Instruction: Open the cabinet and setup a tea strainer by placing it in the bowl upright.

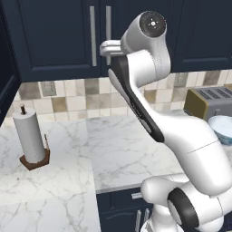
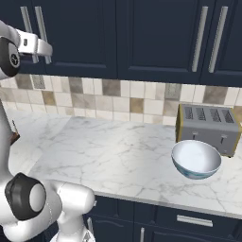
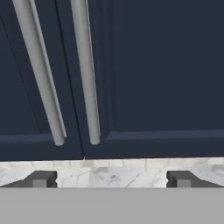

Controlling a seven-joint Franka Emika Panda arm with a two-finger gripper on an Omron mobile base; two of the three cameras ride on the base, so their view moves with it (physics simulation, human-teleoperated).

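The dark navy cabinet has both doors closed, and its two vertical silver bar handles stand side by side at the seam. My gripper is open, just in front of the doors and a little above the handles' lower ends, holding nothing. From the base it shows as a white hand against the right handle. The pale bluish-white bowl sits empty on the counter in front of the toaster. The tea strainer is out of view.
A silver toaster stands against the tiled backsplash at the right. A paper towel roll on a wooden stand sits on the left counter. More navy wall cabinets hang to the right, and drawer fronts lie below the counter.
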